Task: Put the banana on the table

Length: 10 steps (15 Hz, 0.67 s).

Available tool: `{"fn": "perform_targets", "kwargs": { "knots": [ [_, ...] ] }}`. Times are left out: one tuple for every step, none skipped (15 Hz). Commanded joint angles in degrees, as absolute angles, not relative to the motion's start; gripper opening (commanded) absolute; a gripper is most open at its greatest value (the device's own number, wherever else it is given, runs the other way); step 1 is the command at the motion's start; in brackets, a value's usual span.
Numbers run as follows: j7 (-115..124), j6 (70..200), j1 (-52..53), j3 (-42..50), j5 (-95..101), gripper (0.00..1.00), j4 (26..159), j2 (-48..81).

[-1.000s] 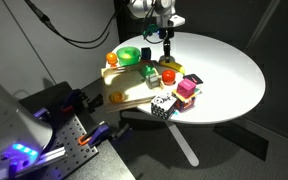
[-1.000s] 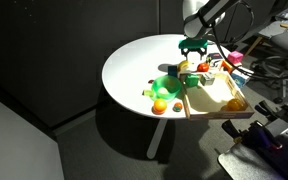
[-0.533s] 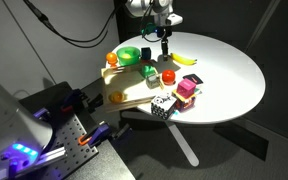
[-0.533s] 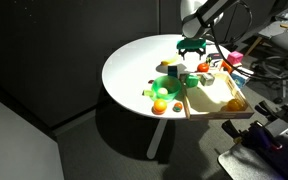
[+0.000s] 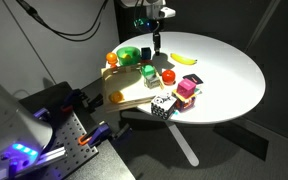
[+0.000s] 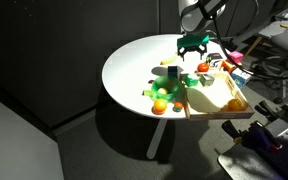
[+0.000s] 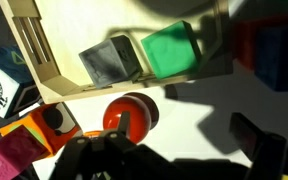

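Observation:
The small yellow banana [image 5: 185, 58] lies on the round white table [image 5: 229, 75], beyond the tray; in the opposite exterior view it shows as a pale patch [image 6: 169, 66]. My gripper [image 5: 156, 42] hangs above the table between the green bowl [image 5: 129, 55] and the banana, clear of both. It also shows in an exterior view [image 6: 192, 42]. In the wrist view the gripper [image 7: 174, 152] is open and empty, with the tray, blocks and red ball in view below. The banana is almost wholly out of the wrist view.
A light wooden tray [image 5: 134, 92] holds a green block [image 7: 169, 48] and a grey block [image 7: 109, 60]. A red ball [image 7: 131, 112], an orange block [image 7: 44, 125], a pink block [image 5: 187, 88] and a black-and-white patterned box lie next to the tray.
My gripper has risen and drifted from over the banana toward the bowl and tray. The banana stays lying on the table.

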<state>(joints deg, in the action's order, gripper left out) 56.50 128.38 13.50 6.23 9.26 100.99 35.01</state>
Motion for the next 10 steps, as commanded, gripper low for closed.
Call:
{"fn": "perform_targets", "kwargs": {
  "knots": [
    [52.02, 124.59, 12.64, 4.52, 9.22, 1.00, 105.63, 29.49],
    [50.83, 123.23, 12.54, 4.20, 9.26, 1.00, 106.28, 28.58],
    [49.62, 121.97, 12.47, 3.95, 9.38, 1.00, 106.83, 27.77],
    [48.30, 120.54, 12.40, 3.68, 9.48, 1.00, 107.50, 26.82],
    [46.90, 119.23, 12.35, 3.44, 9.63, 1.00, 108.19, 25.87],
    [45.57, 117.94, 12.32, 3.20, 9.74, 1.00, 108.92, 24.93],
    [44.24, 116.94, 12.35, 3.01, 9.98, 1.00, 109.57, 24.10],
    [42.64, 115.89, 12.32, 2.72, 10.10, 1.00, 110.37, 23.14],
    [41.29, 114.98, 12.32, 2.49, 10.16, 1.00, 111.01, 22.31],
    [39.92, 114.34, 12.37, 2.24, 10.34, 1.00, 111.88, 21.31]
  ]
}}
